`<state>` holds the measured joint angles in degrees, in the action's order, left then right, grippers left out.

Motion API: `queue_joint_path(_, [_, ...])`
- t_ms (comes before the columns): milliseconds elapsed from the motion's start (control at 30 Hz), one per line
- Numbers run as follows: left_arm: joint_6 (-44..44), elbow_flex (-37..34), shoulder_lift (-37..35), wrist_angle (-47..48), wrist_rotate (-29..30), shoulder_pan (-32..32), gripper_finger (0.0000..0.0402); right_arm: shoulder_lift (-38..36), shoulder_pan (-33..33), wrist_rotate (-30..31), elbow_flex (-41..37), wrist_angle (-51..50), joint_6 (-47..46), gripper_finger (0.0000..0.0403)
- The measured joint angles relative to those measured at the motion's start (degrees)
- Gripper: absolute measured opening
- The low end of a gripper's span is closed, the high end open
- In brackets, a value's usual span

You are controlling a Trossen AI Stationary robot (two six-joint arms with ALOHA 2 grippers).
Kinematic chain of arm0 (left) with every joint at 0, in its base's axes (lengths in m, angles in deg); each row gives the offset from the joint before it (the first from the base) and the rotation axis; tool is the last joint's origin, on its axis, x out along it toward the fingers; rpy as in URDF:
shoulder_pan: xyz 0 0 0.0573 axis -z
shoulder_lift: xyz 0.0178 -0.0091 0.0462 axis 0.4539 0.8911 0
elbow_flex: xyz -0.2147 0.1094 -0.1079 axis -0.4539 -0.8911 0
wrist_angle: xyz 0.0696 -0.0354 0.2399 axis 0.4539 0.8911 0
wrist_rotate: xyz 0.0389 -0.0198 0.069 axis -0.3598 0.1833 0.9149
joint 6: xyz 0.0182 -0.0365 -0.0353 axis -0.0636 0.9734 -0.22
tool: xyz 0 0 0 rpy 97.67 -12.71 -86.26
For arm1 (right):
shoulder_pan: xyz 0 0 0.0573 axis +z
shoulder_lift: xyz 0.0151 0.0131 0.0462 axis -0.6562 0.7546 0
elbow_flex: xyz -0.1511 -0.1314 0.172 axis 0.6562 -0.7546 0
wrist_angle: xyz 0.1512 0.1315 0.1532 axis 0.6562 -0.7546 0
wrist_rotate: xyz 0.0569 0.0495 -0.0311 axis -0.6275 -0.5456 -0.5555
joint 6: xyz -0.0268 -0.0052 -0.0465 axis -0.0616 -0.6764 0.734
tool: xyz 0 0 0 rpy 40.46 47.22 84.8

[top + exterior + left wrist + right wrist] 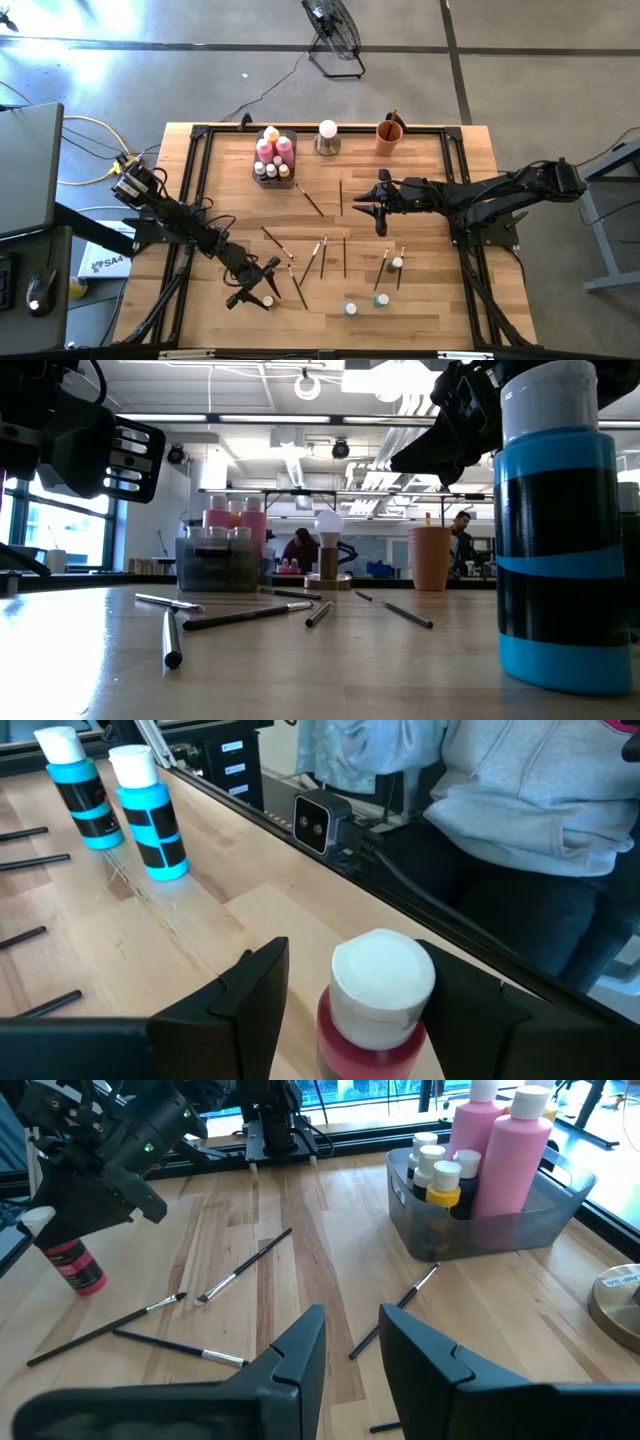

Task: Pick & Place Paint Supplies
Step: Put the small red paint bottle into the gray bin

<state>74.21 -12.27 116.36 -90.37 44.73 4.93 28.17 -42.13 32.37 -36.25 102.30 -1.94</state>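
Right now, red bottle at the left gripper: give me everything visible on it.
The red bottle is small, with translucent red sides and a broad white cap, plastic by the look of it. A dark band with markings wraps its body in the right wrist view. It stands upright on the wooden table, near the front edge on the left side. The left gripper has its fingers open on either side of it; contact cannot be made out. Nothing else touches it.

We are counting two pink bottles (500, 1142) in the grey tray (560, 1210), one orange cup (389, 136) and one white ball (327, 129). Four small bottles (397, 264) are standing loose on the worktop (430, 170). The scattered paintbrushes (344, 255) are numbering about ten.
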Motion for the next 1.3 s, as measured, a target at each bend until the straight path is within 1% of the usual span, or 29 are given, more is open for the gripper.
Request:
queue_joint_path(300, [0.01,0.0,0.0,0.01,-0.02,-0.01,0.0202,-0.01,0.02,0.0,0.0,0.0,0.0,0.0091])
queue_joint_path(367, [0.01,0.0,0.0,-0.01,-0.04,0.0,0.0196,-0.02,0.02,0.0,0.02,0.0,0.0,0.0091])
queue_joint_path(633, [0.08,0.0,0.0,0.0,-0.82,0.0,0.0136,-0.02,0.02,0.0,0.0,0.0,0.0,0.0091])
queue_joint_path(733, [0.1,0.0,0.0,-0.01,-0.9,-0.02,0.0123,-0.02,0.02,0.0,0.0,0.0,0.0,0.0091])
queue_joint_path(833, [0.15,0.0,0.0,0.01,-0.9,-0.02,0.0123,-0.02,0.01,0.0,0.0,0.0,0.0,0.0091])
queue_joint_path(1000, [0.45,0.0,-0.02,0.41,-0.95,-0.02,0.0135,0.0,0.02,0.0,0.02,-0.02,0.0,0.0091])
queue_joint_path(1300, [0.49,0.02,-0.02,0.5,-0.91,0.0,0.0137,0.0,0.02,-0.02,0.0,-0.02,0.0,0.0091])
